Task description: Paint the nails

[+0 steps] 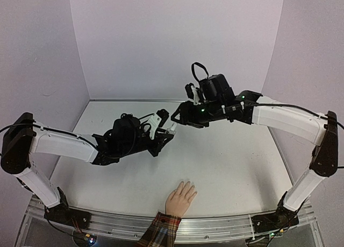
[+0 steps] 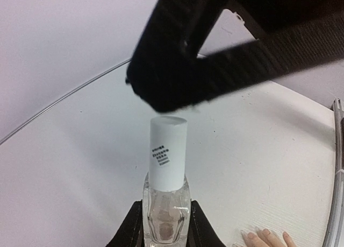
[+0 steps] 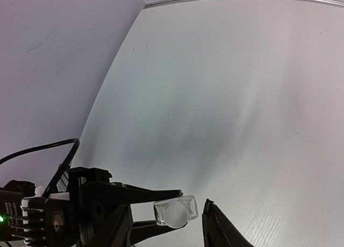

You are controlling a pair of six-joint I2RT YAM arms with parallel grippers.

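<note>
From above, your left claw (image 1: 170, 131) and right claw (image 1: 179, 117) meet over the open surface (image 1: 236, 166). The nails (image 1: 187, 184) lie at its near edge, well apart. Left wrist: that claw is clamped on the bottle (image 2: 166, 214). Right wrist: the fingers (image 3: 221, 228) are spread either side of the cap (image 3: 174, 214).

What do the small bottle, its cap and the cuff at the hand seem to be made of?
Bottle: probably clear glass, glossy; thick see-through walls with bright reflections, though hard plastic is possible. Cap: likely white plastic, matte, smooth, with a small printed label. Cuff: woven fabric, by its red plaid pattern.
</note>
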